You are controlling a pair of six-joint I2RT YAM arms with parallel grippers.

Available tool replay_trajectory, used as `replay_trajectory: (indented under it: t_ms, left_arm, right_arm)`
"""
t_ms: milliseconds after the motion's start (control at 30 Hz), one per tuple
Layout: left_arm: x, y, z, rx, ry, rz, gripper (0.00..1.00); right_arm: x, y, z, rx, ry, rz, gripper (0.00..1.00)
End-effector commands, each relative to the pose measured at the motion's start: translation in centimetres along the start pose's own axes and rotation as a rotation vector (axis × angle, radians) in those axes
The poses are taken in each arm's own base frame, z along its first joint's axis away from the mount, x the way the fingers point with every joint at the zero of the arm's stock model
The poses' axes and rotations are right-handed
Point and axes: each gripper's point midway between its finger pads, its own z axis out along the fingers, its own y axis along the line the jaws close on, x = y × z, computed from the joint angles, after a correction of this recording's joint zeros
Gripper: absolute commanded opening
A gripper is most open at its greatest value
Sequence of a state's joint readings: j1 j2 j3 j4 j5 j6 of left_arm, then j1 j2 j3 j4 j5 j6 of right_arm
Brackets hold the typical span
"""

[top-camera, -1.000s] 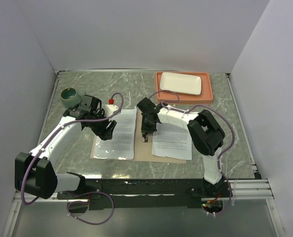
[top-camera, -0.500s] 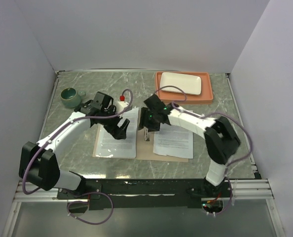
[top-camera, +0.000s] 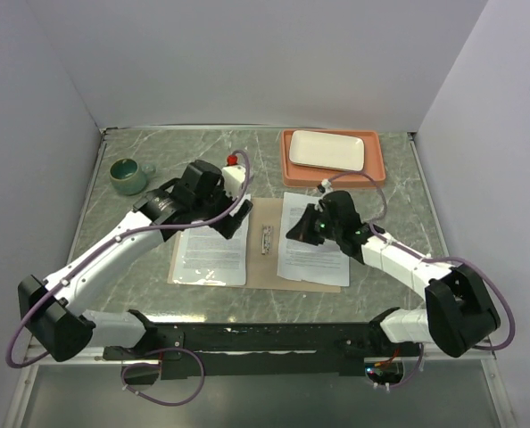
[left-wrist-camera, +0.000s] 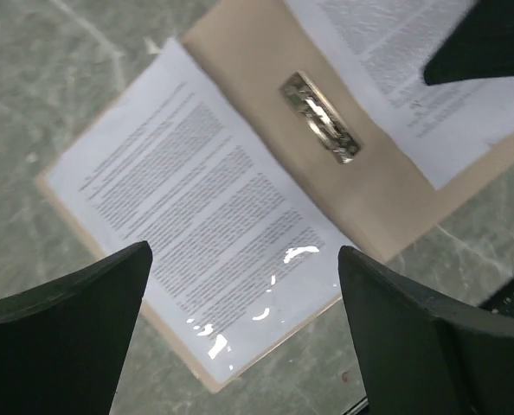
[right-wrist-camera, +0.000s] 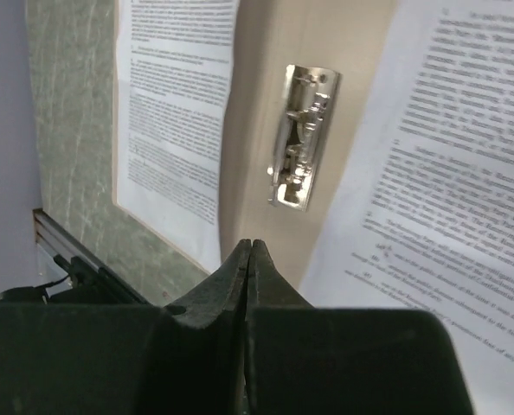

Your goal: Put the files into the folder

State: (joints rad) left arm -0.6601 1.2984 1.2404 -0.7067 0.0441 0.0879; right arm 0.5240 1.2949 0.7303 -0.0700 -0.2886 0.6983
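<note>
Overhead: folder (top-camera: 263, 272) open flat, files (top-camera: 210, 254) on both halves, metal clip (top-camera: 266, 239) between.
Left wrist: left gripper (left-wrist-camera: 242, 255) fingers spread wide above the glossy left sheet. Right wrist: right gripper (right-wrist-camera: 249, 246) fingers pressed together, empty, near clip.

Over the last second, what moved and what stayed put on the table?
The right claw pulled off the metal clip toward the right and is now shut and empty over the right sheet. The left claw swung rightward over the left sheet, jaws wide, holding nothing. Both sheets, the folder, and the clip slid slightly to the right; the tray, plate and mug kept their places.
</note>
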Motion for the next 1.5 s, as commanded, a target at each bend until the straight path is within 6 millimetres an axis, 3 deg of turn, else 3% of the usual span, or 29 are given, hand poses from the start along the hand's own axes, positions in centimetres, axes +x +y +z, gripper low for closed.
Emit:
replay_trajectory:
  t_ms: [0,67,100,133,200,300,333,400,467,500,567,633,667,800,833,900,933,967,1000,1133,1200,1267,1367,1467]
  left_arm:
    - [1.7,4.9,-1.3,-0.330,0.137,-0.092,0.96]
    - [0.7,5.3,-2.3,-0.352,0.126,-0.089,0.97]
    - [-0.5,5.2,-3.2,-0.340,0.086,-0.084,0.99]
    - [-2.8,5.1,-4.8,-0.328,0.027,-0.088,0.99]
    - [-4.2,6.1,-5.5,-0.340,0.004,-0.112,0.96]
    - [-3.7,7.9,-6.2,-0.421,0.044,-0.039,0.72]
    - [-3.9,9.0,-6.9,-0.463,0.037,-0.044,0.48]
    - [-4.3,8.9,-7.2,-0.428,0.002,-0.039,0.46]
    - [-3.6,8.2,-6.1,-0.381,0.020,-0.039,0.41]
    - [-2.2,8.2,-4.6,-0.374,0.081,-0.040,0.28]
    - [-0.4,6.9,-3.3,-0.295,0.173,-0.081,0.18]
    - [-0.2,5.5,-2.1,-0.209,0.183,-0.126,0.04]
    - [-0.3,4.1,-1.7,-0.130,0.172,-0.135,0.01]
    - [1.4,3.3,-0.6,-0.093,0.200,-0.148,0.04]
    - [1.5,2.9,-0.6,-0.074,0.206,-0.152,0.17]
    - [1.8,1.9,-0.2,-0.010,0.226,-0.157,0.53]
    - [2.1,1.6,0.0,0.008,0.247,-0.156,0.59]
    - [2.2,1.2,0.2,0.030,0.257,-0.154,0.70]
    - [2.5,0.9,0.7,0.054,0.277,-0.155,0.98]
    - [1.9,0.2,2.4,0.111,0.237,-0.137,0.96]
    - [2.1,0.1,3.4,0.124,0.234,-0.146,0.99]
    - [2.6,-0.8,4.5,0.171,0.227,-0.146,0.95]
    - [3.7,-1.7,6.6,0.221,0.233,-0.172,0.84]
    - [5.0,-2.4,8.5,0.261,0.265,-0.197,0.58]
  right_arm:
    - [-1.9,2.8,-1.2,-0.235,-0.087,-0.018,0.00]
    - [-2.5,2.0,-1.3,-0.157,-0.111,-0.063,0.00]
    - [-2.1,2.1,-1.3,-0.105,-0.120,-0.154,0.00]
    - [-3.3,1.4,-1.9,-0.001,-0.178,-0.187,0.00]
    - [-3.4,1.9,-2.5,0.041,-0.218,-0.266,0.00]
    - [-4.1,1.4,-3.8,0.068,-0.274,-0.282,0.00]
    - [-4.4,0.5,-4.0,0.108,-0.298,-0.283,0.00]
    - [-4.2,-0.4,-4.6,0.127,-0.298,-0.262,0.00]
    - [-3.7,0.7,-4.7,0.048,-0.288,-0.274,0.00]
    - [-3.0,0.9,-4.5,-0.001,-0.269,-0.274,0.00]
    - [-2.5,1.9,-4.3,-0.089,-0.232,-0.243,0.18]
    - [-1.9,1.9,-3.5,-0.090,-0.184,-0.231,0.39]
    - [-1.8,1.8,-3.2,-0.091,-0.170,-0.231,0.38]
    - [-1.3,1.3,-2.2,-0.068,-0.130,-0.214,0.39]
    - [-1.4,1.4,-2.1,-0.065,-0.125,-0.209,0.32]
    - [-1.5,1.4,-1.4,-0.040,-0.085,-0.196,0.19]
    - [-1.3,1.0,-1.2,-0.012,-0.058,-0.180,0.05]
    - [-1.2,1.0,-0.9,-0.005,-0.043,-0.166,0.01]
    - [-1.4,1.2,-0.4,-0.003,-0.031,-0.150,0.00]
    - [-0.8,1.6,0.7,-0.042,-0.007,-0.092,0.01]
    - [-0.2,1.4,1.7,-0.043,0.011,-0.075,0.01]
    - [0.7,0.8,2.9,-0.025,0.052,-0.060,0.01]
    - [1.4,0.8,4.5,-0.024,0.084,-0.061,0.00]
    - [1.9,0.9,5.9,-0.019,0.109,-0.065,0.00]
